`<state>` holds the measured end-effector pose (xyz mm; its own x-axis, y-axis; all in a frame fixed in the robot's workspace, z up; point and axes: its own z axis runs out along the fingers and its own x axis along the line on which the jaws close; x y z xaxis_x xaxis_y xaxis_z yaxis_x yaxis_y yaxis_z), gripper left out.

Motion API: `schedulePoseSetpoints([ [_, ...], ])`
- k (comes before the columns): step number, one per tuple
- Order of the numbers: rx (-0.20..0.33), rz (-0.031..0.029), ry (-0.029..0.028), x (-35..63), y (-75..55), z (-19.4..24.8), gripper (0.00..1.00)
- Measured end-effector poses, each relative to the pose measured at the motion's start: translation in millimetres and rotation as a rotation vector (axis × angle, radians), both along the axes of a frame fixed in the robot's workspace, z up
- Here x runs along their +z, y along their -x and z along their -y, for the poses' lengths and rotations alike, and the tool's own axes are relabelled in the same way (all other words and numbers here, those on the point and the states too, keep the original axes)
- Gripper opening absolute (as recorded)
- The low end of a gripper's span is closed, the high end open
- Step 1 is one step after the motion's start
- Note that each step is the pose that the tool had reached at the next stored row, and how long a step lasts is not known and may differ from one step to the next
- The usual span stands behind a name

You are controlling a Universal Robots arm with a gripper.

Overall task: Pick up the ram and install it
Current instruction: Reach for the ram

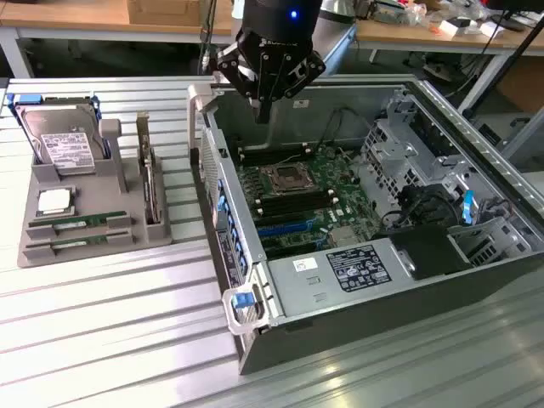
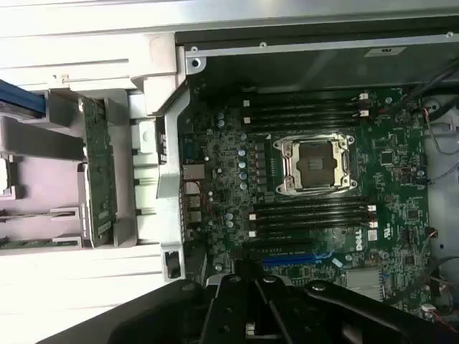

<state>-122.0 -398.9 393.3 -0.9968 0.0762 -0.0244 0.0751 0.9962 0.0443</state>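
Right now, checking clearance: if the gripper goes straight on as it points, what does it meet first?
The gripper would likely meet the motherboard in the open case; exact spot unclear.

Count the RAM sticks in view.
2. One RAM stick lies in the gray holder at the exterior view's left; the second RAM stick lies just in front. Others may be hidden.

This is a workshop or a robot lab for work on computer hardware. A metal table (image 1: 102, 340) with long grooves carries an open computer case (image 1: 382, 319) in the middle, its green board (image 1: 306, 200) with sockets lying bare. At 9 o'clock in the exterior view a grey holder (image 1: 119, 183) keeps computer parts, a hard drive (image 1: 59, 140) among them. At 12 o'clock hangs a black robot arm (image 1: 276, 25), and behind it stand wooden workbenches (image 1: 85, 15) with a cardboard box (image 1: 161, 8).
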Motion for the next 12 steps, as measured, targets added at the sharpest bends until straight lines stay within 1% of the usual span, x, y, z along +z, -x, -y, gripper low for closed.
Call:
schedulePoseSetpoints([
  [1,0.0,0.0001,-0.0001,0.0,11.8,0.0,0.11],
  [3,0.0,0.0001,-0.0001,0.0,13.8,0.0,0.11],
  [4,0.0,0.0,0.0,0.0,20.0,0.0,0.11],
  [6,0.0,-0.0001,0.0,0.0,23.0,0.0,0.11],
  [8,0.0,0.0,0.0,0.0,29.4,0.0,0.11],
  [12,0.0,0.0,0.0,0.0,35.9,0.0,0.11],
])
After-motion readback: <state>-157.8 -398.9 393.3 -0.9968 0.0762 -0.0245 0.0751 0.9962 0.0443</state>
